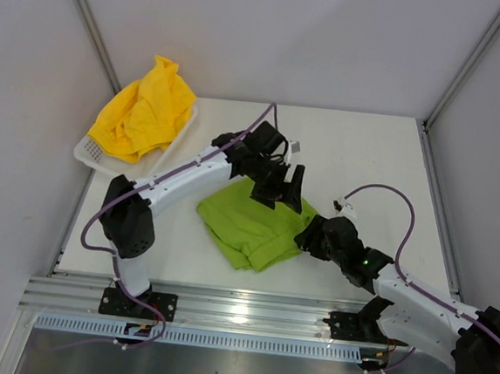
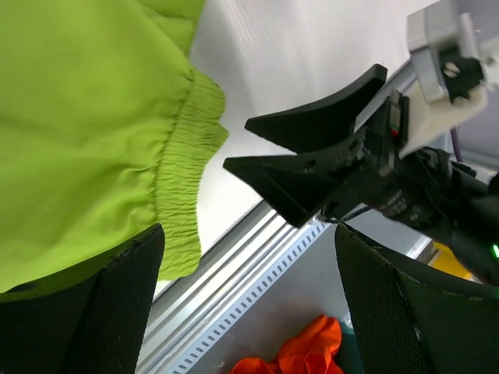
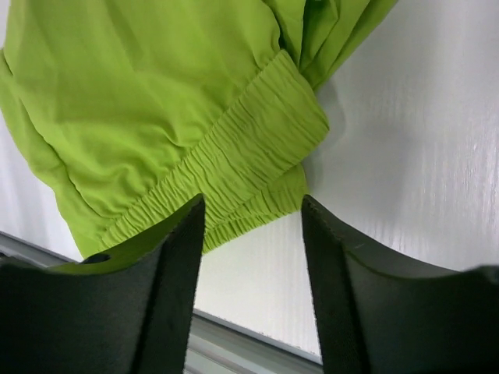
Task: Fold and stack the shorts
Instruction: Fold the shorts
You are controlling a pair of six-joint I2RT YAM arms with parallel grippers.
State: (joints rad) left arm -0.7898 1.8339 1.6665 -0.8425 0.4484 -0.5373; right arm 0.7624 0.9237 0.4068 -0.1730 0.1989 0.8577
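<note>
Top: green shorts (image 1: 251,226) lie rumpled mid-table; yellow shorts (image 1: 143,112) are heaped in the basket (image 1: 91,154), far left; I'd say we're on the first fold, nothing stacked; left gripper (image 1: 278,188) is over the green's far edge, right gripper (image 1: 314,236) at its right edge.
Left wrist: jaws wide apart, empty; ruched waistband (image 2: 183,179) beside one finger.
Right wrist: jaws apart, waistband just ahead of the gap; next move likely needs both to pinch the band and pull it flat.

Much of the basket (image 1: 93,151) beneath yellow shorts (image 1: 143,112)
</note>
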